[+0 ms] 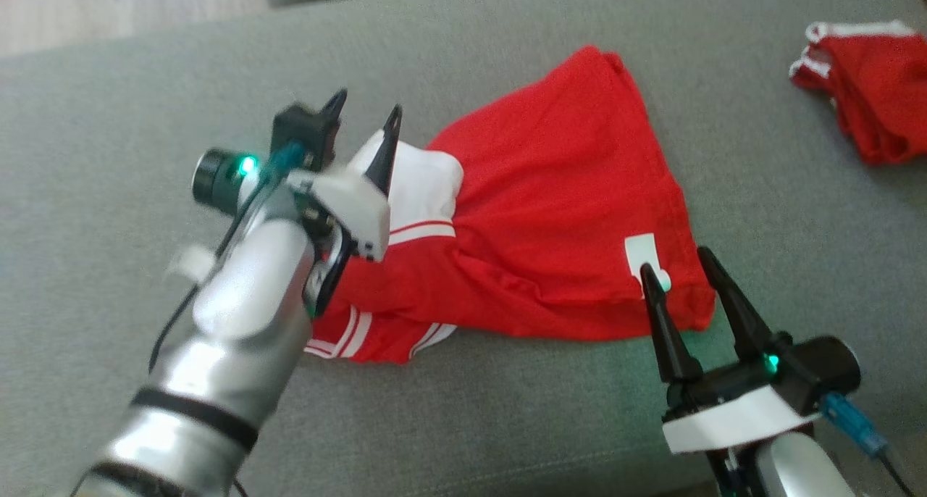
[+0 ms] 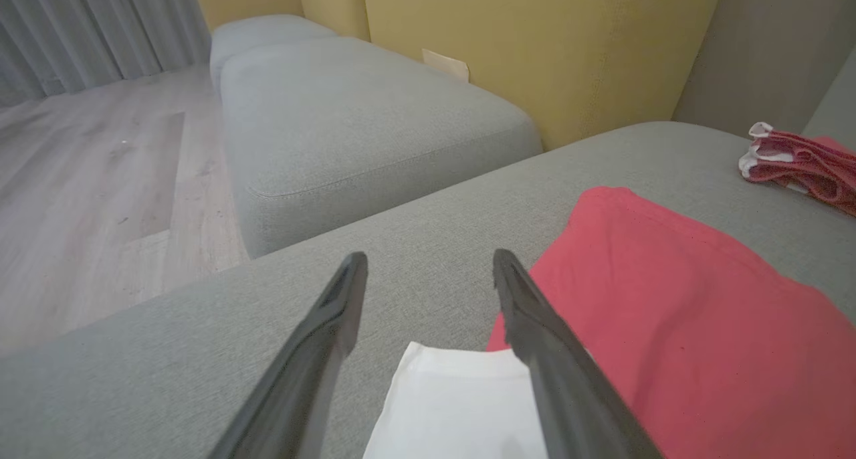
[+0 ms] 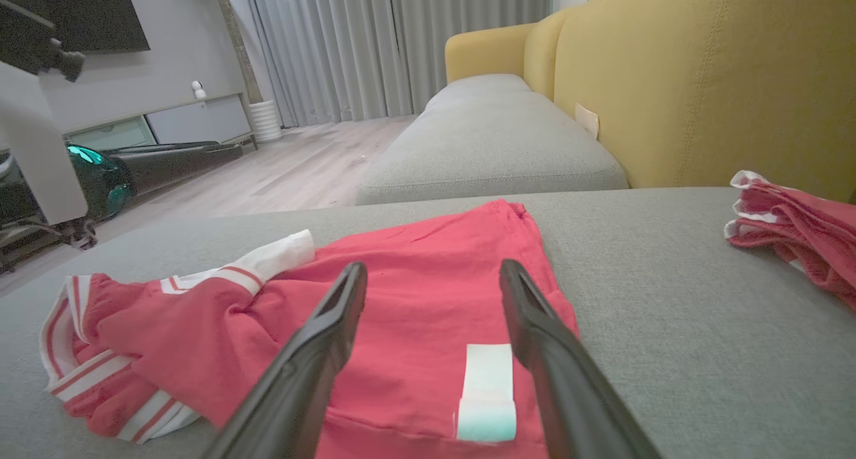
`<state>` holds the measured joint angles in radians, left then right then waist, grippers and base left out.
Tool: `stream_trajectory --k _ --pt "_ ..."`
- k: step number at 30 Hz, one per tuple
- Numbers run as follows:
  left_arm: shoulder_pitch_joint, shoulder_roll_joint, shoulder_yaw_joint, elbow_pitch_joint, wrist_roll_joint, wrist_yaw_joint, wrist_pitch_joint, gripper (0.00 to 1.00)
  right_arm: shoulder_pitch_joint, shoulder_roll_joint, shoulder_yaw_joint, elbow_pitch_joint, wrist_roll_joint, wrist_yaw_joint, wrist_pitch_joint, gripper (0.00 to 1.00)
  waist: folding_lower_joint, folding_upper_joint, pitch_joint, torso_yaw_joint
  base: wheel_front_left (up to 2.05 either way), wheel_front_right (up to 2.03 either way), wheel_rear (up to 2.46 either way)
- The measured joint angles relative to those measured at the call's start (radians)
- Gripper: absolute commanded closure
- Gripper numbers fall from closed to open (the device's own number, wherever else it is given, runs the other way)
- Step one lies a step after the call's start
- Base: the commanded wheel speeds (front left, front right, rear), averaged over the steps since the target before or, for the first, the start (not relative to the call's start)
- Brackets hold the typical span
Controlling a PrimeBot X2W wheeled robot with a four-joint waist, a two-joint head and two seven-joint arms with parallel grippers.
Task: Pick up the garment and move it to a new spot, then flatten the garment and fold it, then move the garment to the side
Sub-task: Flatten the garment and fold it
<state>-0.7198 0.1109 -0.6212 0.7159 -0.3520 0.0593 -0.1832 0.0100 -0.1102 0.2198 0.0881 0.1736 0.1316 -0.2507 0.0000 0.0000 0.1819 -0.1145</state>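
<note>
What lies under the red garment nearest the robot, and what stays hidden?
The grey seat cushion lies under the red garment. Where the cloth bunches at its striped end, lower folds are covered.

Grey sofa (image 1: 507,424), yellow backrest (image 3: 702,77), crumpled red-white cloth (image 1: 876,91)

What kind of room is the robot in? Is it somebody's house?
Most likely a living room in a home: a yellow sofa with grey seat cushions, long grey curtains, and a low cabinet by the wall on a wooden floor.
</note>
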Motion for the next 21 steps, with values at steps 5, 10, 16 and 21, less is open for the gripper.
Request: stream_trajectory --k 5,10,16,21 --pt "-0.130 -0.025 -0.029 0.216 0.030 -0.025 0.030 0.00 -0.043 0.000 0.006 -0.009 -0.008 0.000 0.000 0.00 0.0000 0.0000 0.076 -0.023 0.00 0.00 0.00" --pt "-0.217 -0.026 -0.054 0.381 0.060 -0.025 0.072 0.00 -0.070 0.000 0.006 -0.014 -0.008 0.000 0.000 0.00 0.0000 0.0000 0.141 -0.052 0.00 0.00 0.00" --pt "-0.267 -0.033 -0.081 0.476 0.070 -0.065 0.071 0.00 -0.073 0.002 0.006 -0.016 -0.008 0.000 0.000 0.00 0.0000 0.0000 0.180 -0.079 0.00 0.00 0.00" --pt "-0.302 -0.043 -0.116 0.515 0.090 -0.095 0.076 0.78 -0.091 0.009 0.004 -0.016 -0.008 0.000 0.000 0.00 0.0000 0.0000 0.184 -0.082 0.00 0.00 0.00"
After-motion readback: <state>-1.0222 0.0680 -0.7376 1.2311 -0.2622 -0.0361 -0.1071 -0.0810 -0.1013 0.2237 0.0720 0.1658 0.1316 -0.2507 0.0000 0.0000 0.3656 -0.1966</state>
